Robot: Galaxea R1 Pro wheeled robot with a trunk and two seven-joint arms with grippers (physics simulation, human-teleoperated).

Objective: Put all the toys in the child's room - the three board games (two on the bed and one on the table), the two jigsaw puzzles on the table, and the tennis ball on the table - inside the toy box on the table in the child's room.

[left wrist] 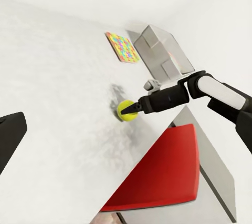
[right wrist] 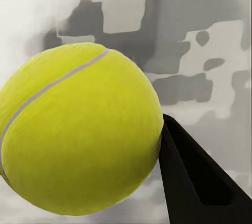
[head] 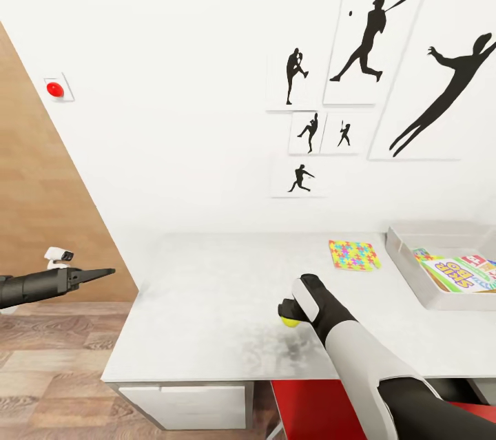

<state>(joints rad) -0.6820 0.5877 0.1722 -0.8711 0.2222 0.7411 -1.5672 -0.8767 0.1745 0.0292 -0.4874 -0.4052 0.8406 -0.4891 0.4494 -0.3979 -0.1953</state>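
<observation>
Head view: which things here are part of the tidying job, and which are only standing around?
Part of the job:
- tennis ball, at the right gripper
- jigsaw puzzle on the table
- toy box, with a SKIP-BO board game inside

Only standing around:
- silhouette posters on the wall
- red chair under the table
- red wall button

The tennis ball [right wrist: 79, 129] is showing yellow-green with a pale seam; the jigsaw puzzle [head: 354, 255] is glowing yellow, pink, blue and green on the glossy white-grey table [head: 207, 302].
</observation>
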